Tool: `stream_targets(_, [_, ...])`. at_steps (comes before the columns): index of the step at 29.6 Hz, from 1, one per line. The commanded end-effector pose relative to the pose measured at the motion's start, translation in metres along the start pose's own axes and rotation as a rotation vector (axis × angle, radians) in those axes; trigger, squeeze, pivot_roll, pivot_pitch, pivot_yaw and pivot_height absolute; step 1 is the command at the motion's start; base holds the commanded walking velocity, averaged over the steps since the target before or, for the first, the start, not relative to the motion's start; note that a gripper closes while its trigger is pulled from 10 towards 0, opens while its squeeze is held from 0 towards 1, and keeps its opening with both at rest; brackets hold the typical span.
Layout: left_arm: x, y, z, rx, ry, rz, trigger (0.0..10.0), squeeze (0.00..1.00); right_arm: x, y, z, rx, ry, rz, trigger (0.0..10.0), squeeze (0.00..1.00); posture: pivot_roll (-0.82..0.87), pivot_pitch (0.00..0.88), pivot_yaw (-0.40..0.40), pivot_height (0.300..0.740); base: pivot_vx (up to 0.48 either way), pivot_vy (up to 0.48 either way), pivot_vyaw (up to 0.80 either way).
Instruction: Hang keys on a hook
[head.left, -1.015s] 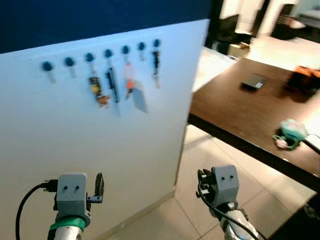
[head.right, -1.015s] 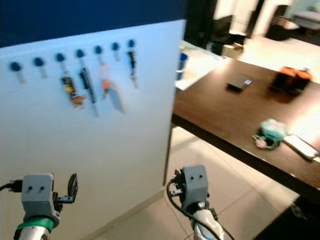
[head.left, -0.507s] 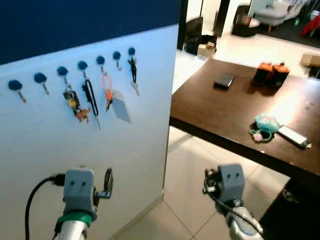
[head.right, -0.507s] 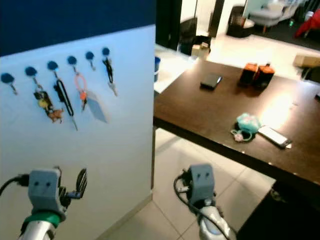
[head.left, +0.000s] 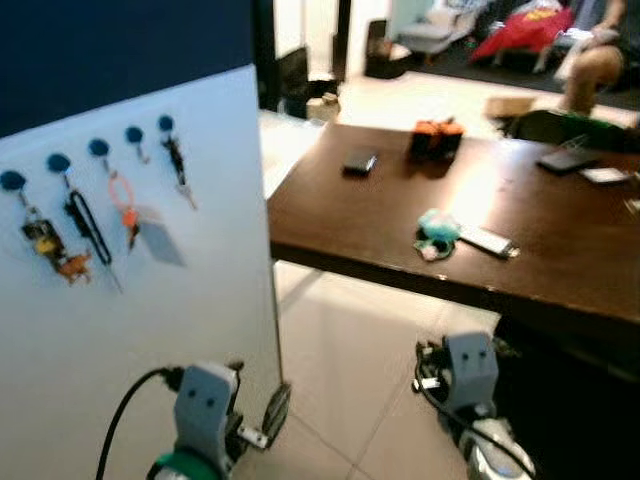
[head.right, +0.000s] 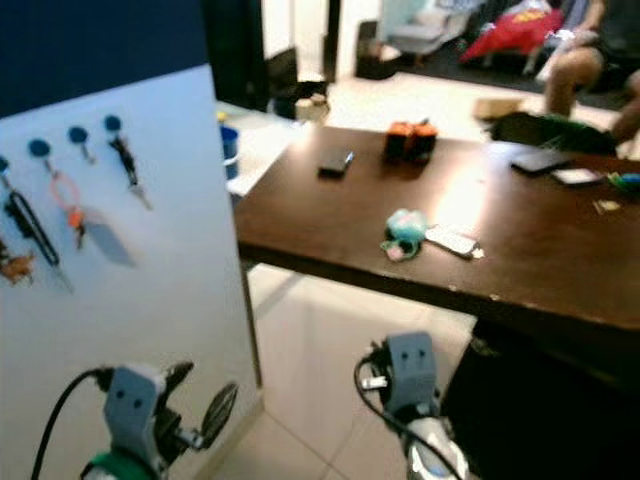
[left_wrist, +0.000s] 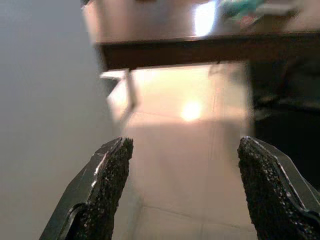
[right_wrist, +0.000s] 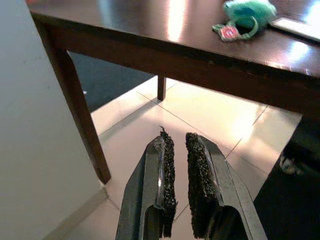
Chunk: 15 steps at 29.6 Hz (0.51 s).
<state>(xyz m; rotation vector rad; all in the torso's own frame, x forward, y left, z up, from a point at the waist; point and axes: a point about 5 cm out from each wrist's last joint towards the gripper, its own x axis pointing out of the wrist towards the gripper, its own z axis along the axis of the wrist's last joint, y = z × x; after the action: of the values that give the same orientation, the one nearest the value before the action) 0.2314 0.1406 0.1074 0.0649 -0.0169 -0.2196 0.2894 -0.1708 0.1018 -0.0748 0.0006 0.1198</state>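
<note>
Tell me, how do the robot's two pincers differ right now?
The left pincer has its two black fingers spread wide apart, while the right pincer has its fingers almost touching. The left one hangs beside the white hook board; the right one hangs nearer the dark wooden table. Both are empty, low above the tiled floor.

1. A white wall panel (head.left: 150, 330) stands on the left, with a row of blue round hooks (head.left: 98, 148) along its upper part; key bunches (head.left: 78, 225) hang from several.
2. A dark wooden table (head.left: 400, 230) stands to the right of the panel.
3. On the table lies a teal keyring bundle (head.left: 436, 228), apparently just beside a flat white remote (head.left: 487, 241).
4. Behind them sit a black phone (head.left: 358, 163) and an orange box (head.left: 436, 138).
</note>
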Motion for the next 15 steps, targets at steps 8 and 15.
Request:
stream_targets(8, [-0.009, 0.033, -0.002, 0.055, 0.013, 0.305, 10.0, 0.00, 0.005, 0.013, -0.006, -0.009, 0.022, 0.065, 10.0, 0.00, -0.17, 0.031, 0.110, 0.740, 0.000, 0.000, -0.80])
stream_targets(15, [-0.010, 0.027, -0.003, 0.013, -0.002, 0.297, 10.0, 0.00, 0.005, 0.010, -0.004, 0.003, 0.012, 0.045, 10.0, 0.00, -0.19, 0.042, 0.140, 0.740, 0.000, 0.000, -0.80])
